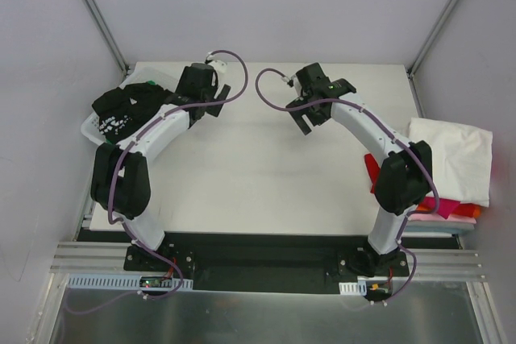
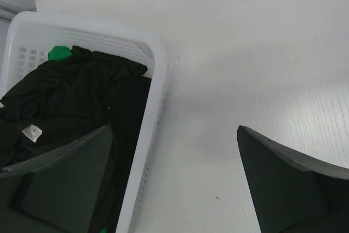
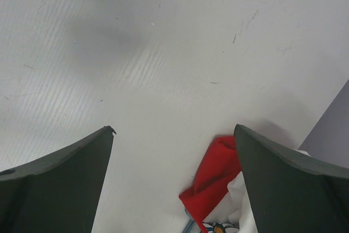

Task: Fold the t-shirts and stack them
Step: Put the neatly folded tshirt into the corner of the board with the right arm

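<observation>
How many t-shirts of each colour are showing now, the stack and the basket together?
White t-shirt: 1
Red t-shirt: 1
Magenta t-shirt: 1
Orange t-shirt: 1
Black t-shirt, in the basket: 1
Green scrap, basket: not counted
Total: 5

The white tag (image 2: 32, 132) on the black t-shirt (image 2: 82, 102) is illegible.

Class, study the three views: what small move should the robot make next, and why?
Probably swing the left gripper further over the basket and lower it onto the black shirt. It is open, empty and at the basket's rim; the right gripper is open and empty too. That shirt lies crumpled, while the stack sits at the table's right edge.
</observation>
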